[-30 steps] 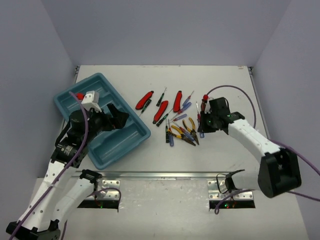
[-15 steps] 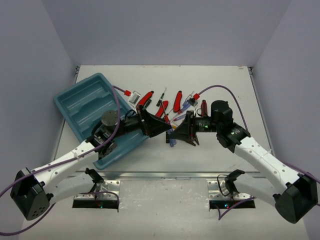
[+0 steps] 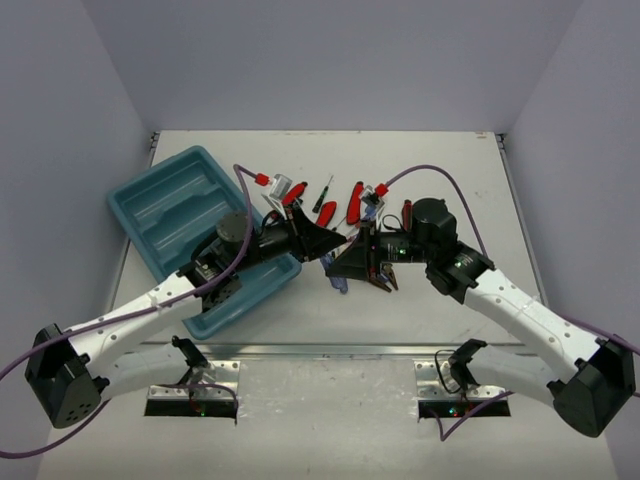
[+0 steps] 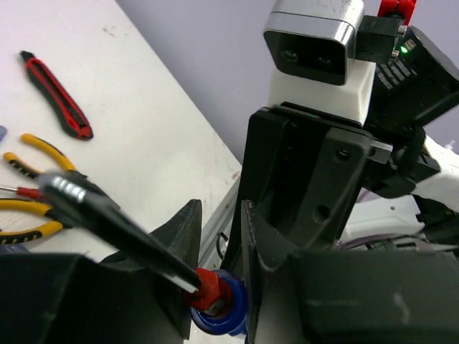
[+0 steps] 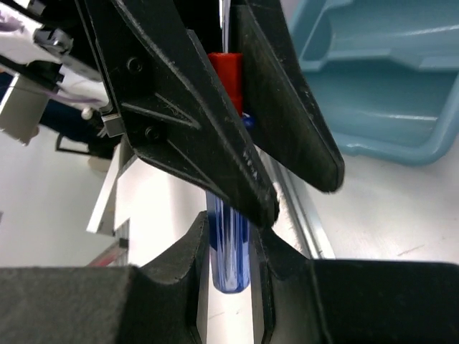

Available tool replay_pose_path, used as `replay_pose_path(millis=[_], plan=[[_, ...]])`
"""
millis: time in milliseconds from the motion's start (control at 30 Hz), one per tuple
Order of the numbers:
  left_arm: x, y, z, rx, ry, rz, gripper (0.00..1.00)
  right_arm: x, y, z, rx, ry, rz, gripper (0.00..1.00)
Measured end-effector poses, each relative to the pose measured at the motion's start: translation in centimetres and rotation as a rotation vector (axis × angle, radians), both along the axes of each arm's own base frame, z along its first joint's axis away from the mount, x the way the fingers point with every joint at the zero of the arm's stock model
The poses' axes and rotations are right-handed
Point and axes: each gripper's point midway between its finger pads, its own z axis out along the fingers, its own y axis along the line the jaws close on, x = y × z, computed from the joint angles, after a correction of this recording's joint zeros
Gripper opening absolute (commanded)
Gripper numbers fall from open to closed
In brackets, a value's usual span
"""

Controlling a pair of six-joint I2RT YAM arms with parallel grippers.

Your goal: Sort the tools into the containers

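Far left of the desk [image 3: 450, 165] is the teal tray [image 3: 160, 200], sitting at an angle, with its long slots running side by side. The left arm lies across the tray's near right corner and reaches toward the middle of the desk.

The left pincer [image 3: 328, 247] is nose to nose with the right pincer [image 3: 342, 266], just right of that tray corner. They've got a blue screwdriver [image 5: 226, 251] shared between them.

In the right wrist view, the right pincer's fingers [image 5: 193, 251] are pressed onto the blue handle from both sides. The left pincer's big black fingers sit further up the tool, either side of the red collar where the shaft starts.

The left wrist view shows the same thing from the other end. The red collar is wedged between its two fingers and the dark shaft sticks out toward the upper left. It looks to me like the left pincer is squeezed onto that collar, though it's pretty dark in there, so I'm not fully sure.

The rest of the tools are on the desk, behind and to the right of where the pincers meet:
- A few red cutters [image 3: 355, 200] are fanned out.
- A thin screwdriver [image 3: 322, 195] lies between two of the cutters.
- Yellow pliers [image 3: 384, 276] are half hidden under the right pincer.

The right arm comes in from the lower right corner.
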Motion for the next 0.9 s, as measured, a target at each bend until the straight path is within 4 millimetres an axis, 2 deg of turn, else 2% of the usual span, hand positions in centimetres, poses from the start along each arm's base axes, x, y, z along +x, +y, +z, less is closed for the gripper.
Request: replay_pose_path(millis=[33, 67, 167, 300, 433, 500, 567, 633, 767, 833, 900], plan=[[0.2, 0.4, 0.0, 0.015, 0.004, 0.028, 0.00, 0.3, 0.0, 0.1, -0.006, -0.006, -0.025, 0.84], [0.5, 0.9, -0.1, 0.039, 0.008, 0.063, 0.00, 0.8, -0.3, 0.0, -0.018, -0.012, -0.064, 0.99], [2.1, 3.1, -0.1, 0.113, 0.028, 0.210, 0.00, 2.5, -1.4, -0.5, -0.066, -0.033, -0.196, 0.99], [4.5, 7.1, -0.1, 0.235, 0.062, 0.444, 0.00, 4.5, -3.9, -1.7, -0.162, -0.061, -0.382, 0.99], [6.7, 11.2, -0.6, 0.457, 0.063, 0.645, 0.00, 6.0, -7.3, -3.5, -0.302, -0.104, -0.549, 0.99], [8.1, 12.6, -1.6, 0.607, 0.059, 0.719, 0.00, 6.5, -9.0, -4.3, -0.376, -0.129, -0.616, 0.99], [9.2, 14.0, -3.9, 0.782, 0.058, 0.768, 0.00, 6.9, -10.8, -4.5, -0.429, -0.164, -0.676, 0.99], [9.5, 15.5, -8.2, 1.003, 0.077, 0.770, 0.00, 7.0, -12.0, -4.3, -0.460, -0.196, -0.720, 0.99], [7.5, 19.2, -16.1, 1.391, 0.121, 0.679, 0.00, 7.4, -13.5, -4.1, -0.495, -0.237, -0.768, 0.99], [6.1, 20.5, -18.2, 1.502, 0.138, 0.609, 0.00, 7.4, -13.7, -4.4, -0.514, -0.243, -0.770, 0.99], [5.5, 21.1, -19.1, 1.555, 0.140, 0.570, 0.00, 7.3, -13.9, -4.8, -0.531, -0.244, -0.767, 0.99]])
